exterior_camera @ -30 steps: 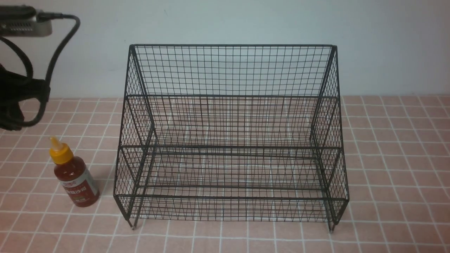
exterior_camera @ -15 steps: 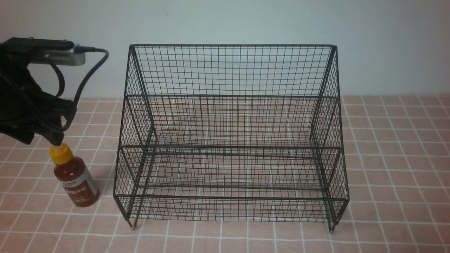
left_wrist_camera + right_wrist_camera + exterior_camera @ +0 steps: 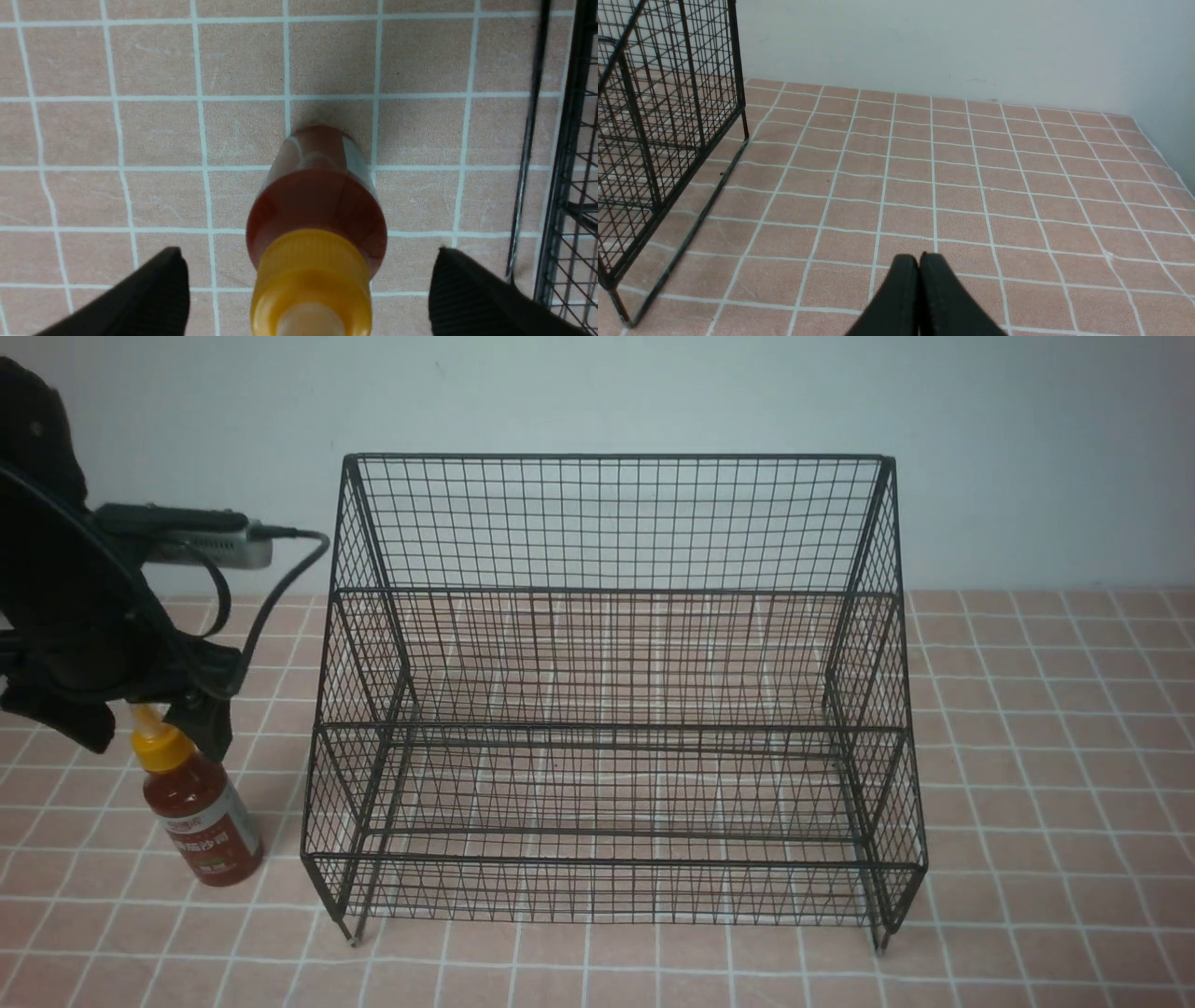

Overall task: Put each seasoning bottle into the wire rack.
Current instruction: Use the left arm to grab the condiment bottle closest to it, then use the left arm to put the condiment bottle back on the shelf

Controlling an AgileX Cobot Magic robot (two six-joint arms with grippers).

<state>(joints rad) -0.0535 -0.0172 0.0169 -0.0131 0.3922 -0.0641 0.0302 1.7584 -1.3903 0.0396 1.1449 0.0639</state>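
The seasoning bottle (image 3: 201, 812) stands upright on the tiled table, just left of the wire rack (image 3: 611, 700). It has red sauce, a yellow nozzle cap and a white-and-red label. My left gripper (image 3: 154, 733) is open and hangs right above it, its two fingers on either side of the yellow cap without touching. In the left wrist view the bottle (image 3: 317, 210) sits between the open fingers (image 3: 154, 294). My right gripper (image 3: 920, 261) is shut and empty above bare tiles, right of the rack (image 3: 654, 130); it does not show in the front view.
The rack's left side (image 3: 565, 186) stands close beside the bottle. A black cable (image 3: 271, 597) loops from the left wrist camera toward the rack. A pale wall (image 3: 597, 392) runs behind the table.
My left arm has come in from the far left and dropped down, so its open fingers now straddle the bottle's cap. The bottle and rack have not moved.
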